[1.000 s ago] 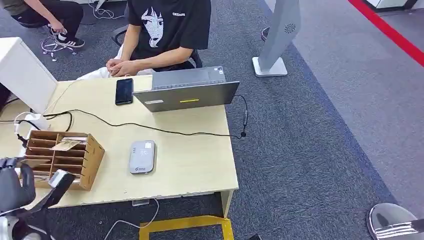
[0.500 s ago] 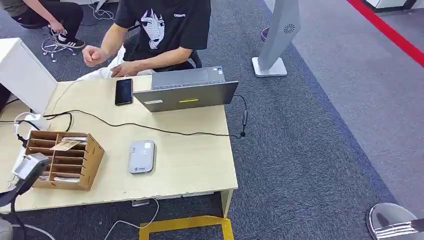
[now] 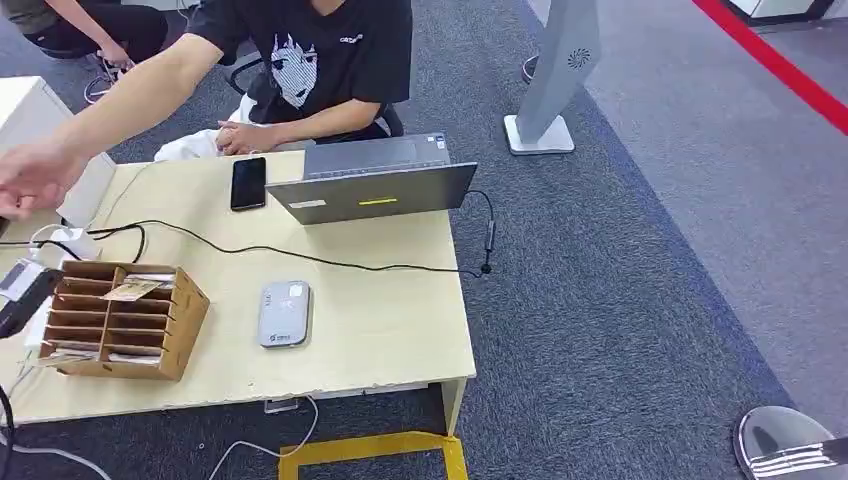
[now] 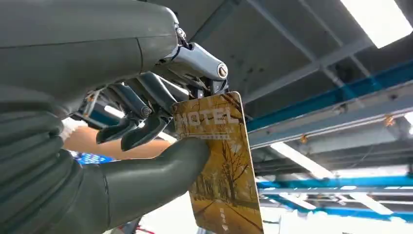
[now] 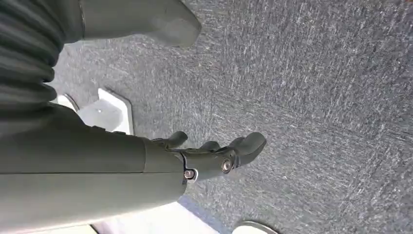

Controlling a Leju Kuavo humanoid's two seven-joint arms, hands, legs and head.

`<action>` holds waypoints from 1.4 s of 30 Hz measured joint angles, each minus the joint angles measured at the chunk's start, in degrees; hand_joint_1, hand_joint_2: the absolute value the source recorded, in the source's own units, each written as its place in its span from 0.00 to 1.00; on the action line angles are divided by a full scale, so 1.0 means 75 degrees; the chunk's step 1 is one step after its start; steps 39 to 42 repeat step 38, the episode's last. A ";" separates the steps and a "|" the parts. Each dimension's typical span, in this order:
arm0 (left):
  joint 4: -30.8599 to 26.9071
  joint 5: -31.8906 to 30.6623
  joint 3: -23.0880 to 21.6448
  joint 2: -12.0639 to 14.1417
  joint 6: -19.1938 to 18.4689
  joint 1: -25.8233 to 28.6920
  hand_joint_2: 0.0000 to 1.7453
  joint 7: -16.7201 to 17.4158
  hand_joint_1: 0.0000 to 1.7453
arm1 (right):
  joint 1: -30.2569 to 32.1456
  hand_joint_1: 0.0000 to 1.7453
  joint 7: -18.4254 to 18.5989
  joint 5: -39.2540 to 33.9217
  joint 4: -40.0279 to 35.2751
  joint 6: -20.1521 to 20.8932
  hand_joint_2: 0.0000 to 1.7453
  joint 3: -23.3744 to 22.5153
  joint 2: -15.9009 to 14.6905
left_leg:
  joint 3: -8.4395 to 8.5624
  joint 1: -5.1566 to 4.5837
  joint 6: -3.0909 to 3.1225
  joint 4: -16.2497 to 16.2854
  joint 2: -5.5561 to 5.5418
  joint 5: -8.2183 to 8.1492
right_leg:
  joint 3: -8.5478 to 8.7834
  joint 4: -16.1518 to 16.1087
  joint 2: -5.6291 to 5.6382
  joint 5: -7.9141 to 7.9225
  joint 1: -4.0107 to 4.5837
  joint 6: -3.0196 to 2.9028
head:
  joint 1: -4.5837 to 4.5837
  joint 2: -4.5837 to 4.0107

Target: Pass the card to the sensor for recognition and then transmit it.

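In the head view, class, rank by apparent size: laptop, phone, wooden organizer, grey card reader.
1. Laptop, clearly the largest.
2. Wooden organizer, a bit smaller, though it sits nearer the camera.
3. Card reader.
4. Phone; it lies farther back, so third and fourth are close and unsure.

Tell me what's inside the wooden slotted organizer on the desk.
The brown wooden slotted organizer holds a tan printed card lying across its top slots, with pale card edges showing in the lowest slot. The dividers hide whatever lies deeper in the slots.
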 joint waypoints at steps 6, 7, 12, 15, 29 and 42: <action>0.2488 -0.0012 -0.0020 -0.0160 0.0413 -0.1481 1.00 -0.0027 1.00 | -0.0135 0.00 0.0044 0.0222 0.0000 0.0071 1.00 0.0000 -0.0003 | 0.0002 -0.0001 -0.0005 0.0002 0.0002 0.0010 | -0.0005 0.0002 0.0002 0.0017 0.0000 -0.0009 | 0.0000 0.0000; 0.2759 -0.0035 -0.0058 -0.0225 0.0465 -0.1677 1.00 -0.0053 1.00 | -0.0159 0.00 0.0044 0.0234 0.0000 0.0076 1.00 0.0000 -0.0003 | 0.0001 -0.0001 -0.0004 0.0004 0.0001 0.0011 | -0.0004 0.0001 0.0001 0.0018 0.0000 -0.0008 | -0.0006 0.0000; 0.3764 -0.0061 -0.0321 -0.0793 0.0686 -0.2367 1.00 -0.0076 1.00 | -0.0297 0.00 0.0020 0.0196 -0.0003 0.0059 1.00 0.0000 -0.0003 | -0.0002 -0.0010 -0.0001 0.0006 -0.0002 0.0013 | 0.0001 -0.0001 -0.0001 0.0022 -0.0002 -0.0001 | 0.0000 0.0000; 0.4035 -0.0053 -0.0478 -0.0968 0.0721 -0.2553 1.00 -0.0067 1.00 | -0.0325 0.00 0.0020 0.0155 -0.0003 0.0053 1.00 0.0000 -0.0003 | -0.0001 -0.0011 0.0000 0.0006 0.0001 0.0012 | 0.0000 -0.0001 0.0002 0.0022 -0.0004 -0.0001 | 0.0009 0.0000; 0.4232 0.0457 -0.0618 -0.1329 0.0861 -0.2525 1.00 -0.0286 0.00 | -0.0305 0.00 0.0076 0.0318 -0.0003 0.0038 1.00 0.0000 -0.0044 | -0.0004 -0.0003 -0.0004 0.0000 0.0032 0.0010 | -0.0016 0.0001 0.0031 0.0022 -0.0002 -0.0004 | 0.0006 0.0000; 0.3477 0.0883 -0.0679 -0.1506 0.0826 -0.2081 1.00 -0.0438 0.00 | -0.0296 0.00 0.0181 0.0379 -0.0003 0.0027 1.00 0.0000 -0.0044 | -0.0004 -0.0005 -0.0003 0.0002 0.0033 0.0009 | -0.0015 0.0000 0.0031 0.0023 -0.0003 -0.0003 | 0.0006 0.0000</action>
